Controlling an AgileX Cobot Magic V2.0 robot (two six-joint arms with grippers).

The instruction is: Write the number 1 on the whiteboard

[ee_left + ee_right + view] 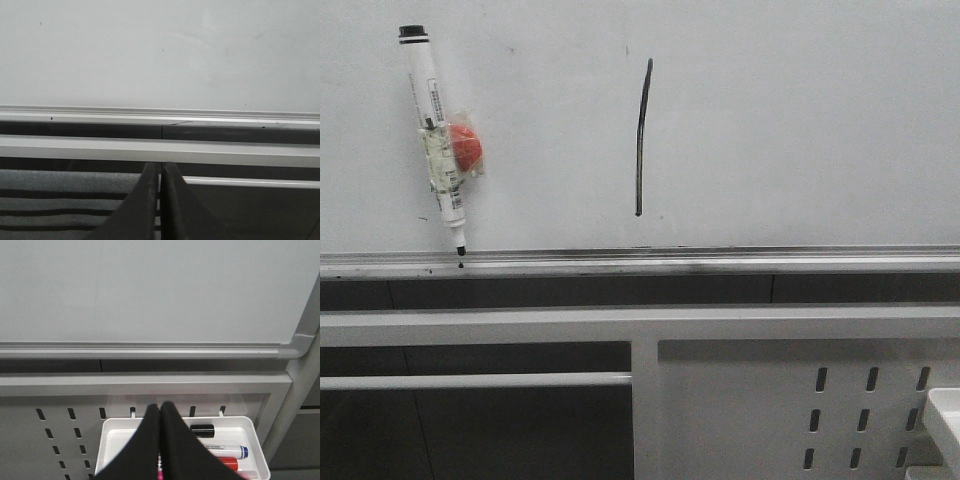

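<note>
Black number 1 (641,137) at upper centre of whiteboard (800,120), right of white marker pen (437,140). Left tool (160,200) pressed together, empty; right tool (160,440) likewise.

Office or classroom: wall whiteboard (800,120), pegboard panel (800,410), marker tray (115,440).

Left gripper (160,200): two dark, nearly black fingers (137,210), matte and smooth, each broad where it entered the picture and tapering to a narrow tip.
Left finger edges: the inner faces were straight, the outer edges curved outward in a concave sweep.
Right gripper (160,440): two black fingers (182,450) of the same tapered shape, darker and more uniform in tone.
Markings: no screws, cables or lettering could be made out on either pair.
</note>
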